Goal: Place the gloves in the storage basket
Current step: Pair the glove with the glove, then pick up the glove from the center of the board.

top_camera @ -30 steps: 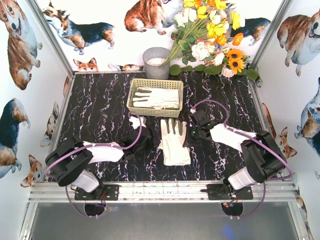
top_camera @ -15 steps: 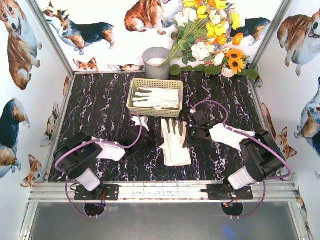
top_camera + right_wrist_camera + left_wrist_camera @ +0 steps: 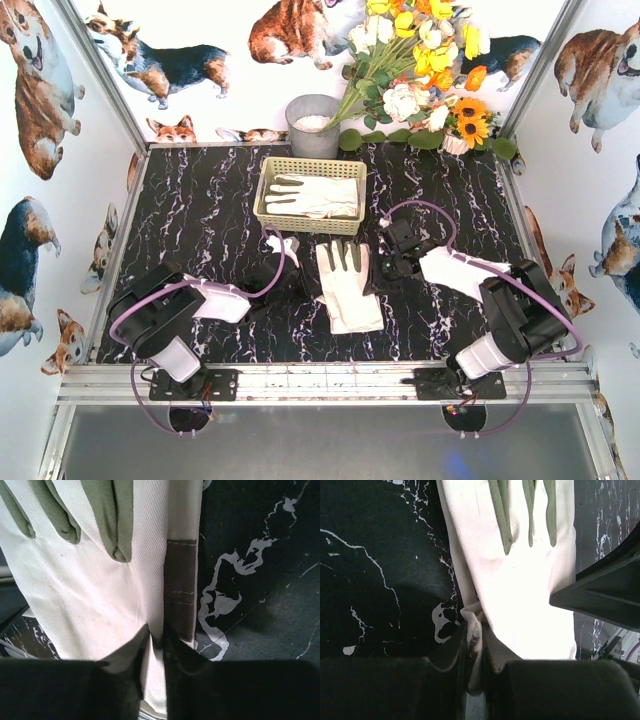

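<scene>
Dark marble table (image 3: 200, 230). The basket (image 3: 262, 205) sits far centre with stowed gloves (image 3: 315, 196) inside. A loose glove (image 3: 350, 290) lies flat just before it. The left gripper (image 3: 476, 640) pinches one edge and the right gripper (image 3: 157, 642) is letting go of the other. We'd lift both sides level and clear the rim before releasing.

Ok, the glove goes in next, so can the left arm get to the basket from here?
Probably yes: the basket sits just beyond the left end effector, nothing standing between. But the right end effector is still letting go of the glove, which may hold it back.
</scene>
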Controlling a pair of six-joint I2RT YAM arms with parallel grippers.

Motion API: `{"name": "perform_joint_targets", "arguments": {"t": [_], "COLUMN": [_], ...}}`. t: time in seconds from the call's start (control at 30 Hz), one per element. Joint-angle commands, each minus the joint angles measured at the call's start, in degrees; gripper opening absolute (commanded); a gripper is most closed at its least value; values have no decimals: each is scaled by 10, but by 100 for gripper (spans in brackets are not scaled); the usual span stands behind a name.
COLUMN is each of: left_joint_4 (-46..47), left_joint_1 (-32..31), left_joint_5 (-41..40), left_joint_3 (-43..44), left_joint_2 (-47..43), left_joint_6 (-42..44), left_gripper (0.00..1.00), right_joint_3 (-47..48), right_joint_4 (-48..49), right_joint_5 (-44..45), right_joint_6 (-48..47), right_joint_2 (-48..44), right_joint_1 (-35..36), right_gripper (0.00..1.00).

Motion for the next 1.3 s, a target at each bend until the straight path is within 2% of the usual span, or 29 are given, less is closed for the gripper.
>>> {"name": "perform_joint_targets", "arguments": {"t": [0.0,0.27,0.5,0.73,1.03,1.2,1.27], "left_joint_4": [-47,-95,-106,-107,-107,-108,-111], "left_joint_1": [3,3,3,2,3,2,2], "left_joint_5": [-15,-27,-32,-35,-33,-33,-34], "left_joint_3": [-13,0,1,1,2,-2,-4], "left_joint_2": [-13,-24,-24,-29,-31,-37,-43], "left_joint_6": [7,21,20,19,22,21,21], "left_gripper": [0,0,0,0,0,0,0], "right_joint_3": [8,-13,-33,-38,-44,-40,-35], "right_joint_4": [7,9,63,55,88,91,91], "right_joint_5": [-12,-90,-173,-131,-156,-152,-154], "right_joint_6": [-35,-46,-30,-41,-48,-48,-49], "right_joint_2": [-46,-101,-39,-20,35,52,57], "right_joint_1": [-18,-60,-76,-89,-72,-58,-52], "right_gripper": [34,55,63,63,60,46,38]}}
